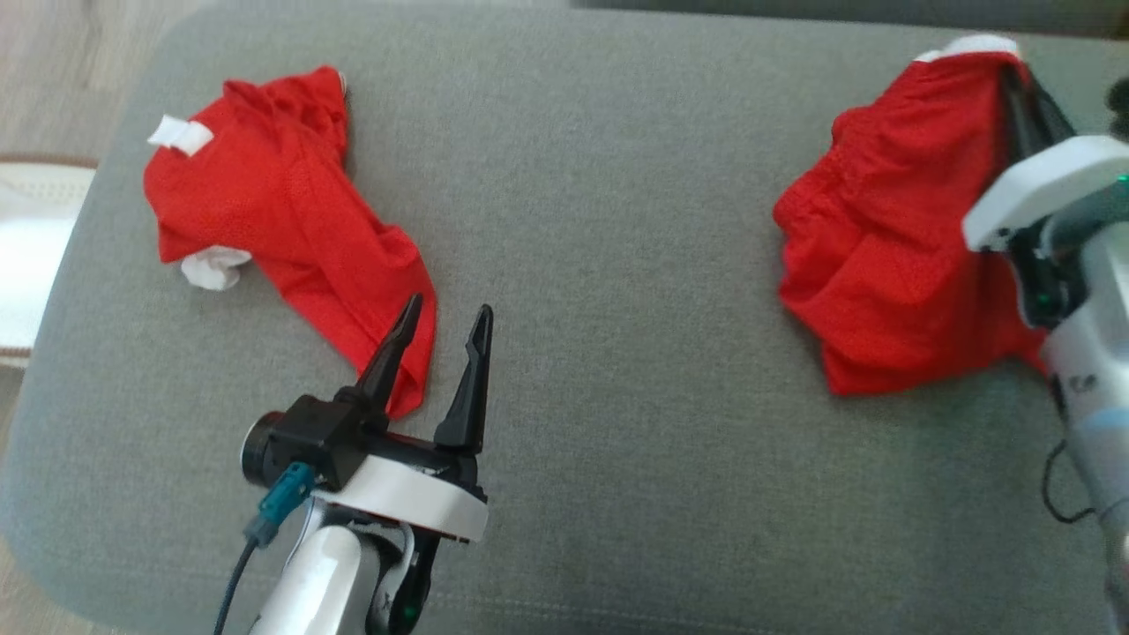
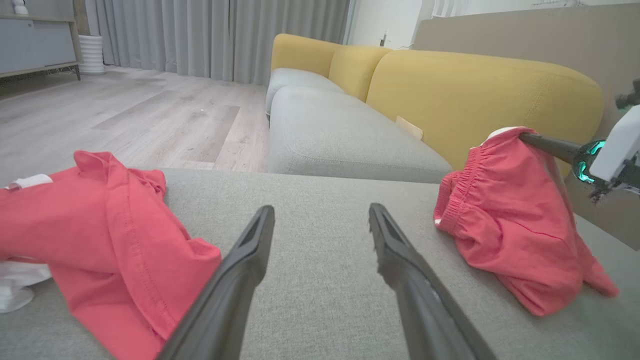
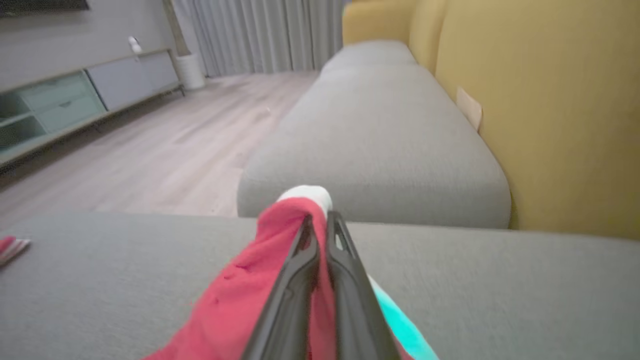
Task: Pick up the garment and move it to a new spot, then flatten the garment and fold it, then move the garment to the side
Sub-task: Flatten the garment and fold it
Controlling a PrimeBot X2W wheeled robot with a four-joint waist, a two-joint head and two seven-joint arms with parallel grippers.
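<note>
The red gathered-waist fabric garment (image 1: 882, 238) sits bunched at the right end of the broad grey woven-fabric cushion (image 1: 617, 265), and its top edge, where a bit of white trim shows, is pinched between the two long dark fingers of the right gripper (image 1: 1014, 84). From the right wrist view those fingers (image 3: 300, 270) are pressed together with the red cloth drawn up between them, so that gripper (image 3: 320, 220) is clamped on the garment; the top edge is pulled up while the rest drapes down onto the cushion. The right arm comes in from the right edge, its pale wrist housing held above the cloth. The left gripper (image 1: 448, 310) is held over the cushion near the middle front with its fingers spread wide apart and nothing between them; its left finger overlaps the lower tip of a second crumpled red fabric garment (image 1: 282, 212) in the head view, though I cannot tell whether it touches. That second piece, with a white tag (image 1: 181, 135), lies at the cushion's left end, well apart from the held one. Bare grey cushion lies between the two. Beyond stand a grey sofa seat (image 2: 340, 135) with mustard-yellow padded backs (image 2: 480, 90), pale wooden floor (image 2: 150, 115) and grey pleated curtains (image 2: 215, 35).
</note>
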